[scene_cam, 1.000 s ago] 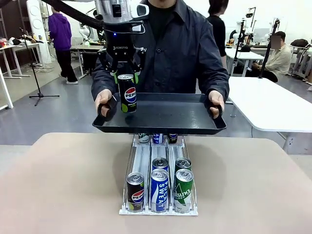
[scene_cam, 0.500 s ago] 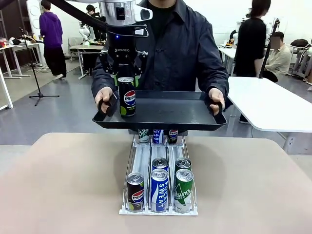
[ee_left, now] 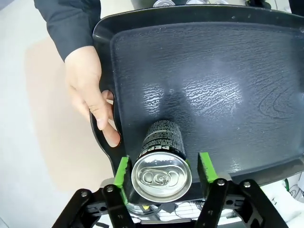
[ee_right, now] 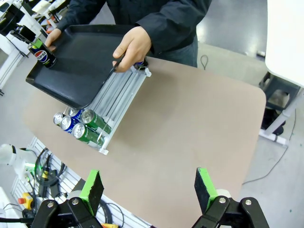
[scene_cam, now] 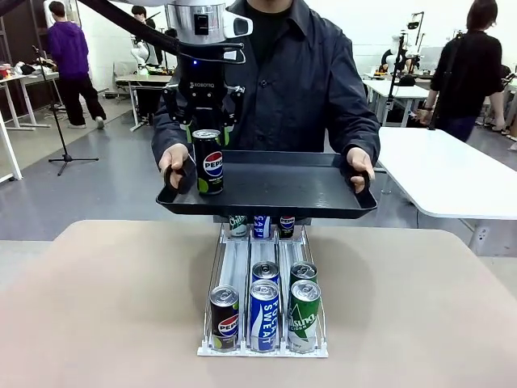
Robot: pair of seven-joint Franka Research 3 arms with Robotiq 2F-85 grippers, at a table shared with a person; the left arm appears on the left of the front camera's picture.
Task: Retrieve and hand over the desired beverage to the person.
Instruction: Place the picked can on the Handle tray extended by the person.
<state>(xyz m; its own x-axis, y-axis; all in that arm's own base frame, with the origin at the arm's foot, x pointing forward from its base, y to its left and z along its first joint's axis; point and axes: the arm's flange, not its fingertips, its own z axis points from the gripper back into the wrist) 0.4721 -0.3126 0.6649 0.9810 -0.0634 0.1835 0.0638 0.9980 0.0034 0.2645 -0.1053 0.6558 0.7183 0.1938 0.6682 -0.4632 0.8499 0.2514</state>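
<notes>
A black Pepsi can (scene_cam: 208,166) stands upright at the left end of the black tray (scene_cam: 283,190), which the person (scene_cam: 299,81) in the dark jacket holds by both handles above the table's far edge. My left gripper (scene_cam: 208,129) hangs straight over the can, open, one green pad on each side of its top. In the left wrist view the can (ee_left: 161,142) rests on the tray floor (ee_left: 213,85) with a narrow gap to each pad, and the gripper (ee_left: 163,166) holds nothing. My right gripper (ee_right: 148,190) is open and empty, high above the table.
A white can rack (scene_cam: 262,323) with three lanes sits mid-table, several cans at its front and more under the tray. The person's hand (ee_left: 88,90) grips the tray handle close to the can. White tables and people stand in the background.
The left gripper and the Pepsi can have come down slightly and drifted a little left onto the tray. The tray has stayed almost still.
</notes>
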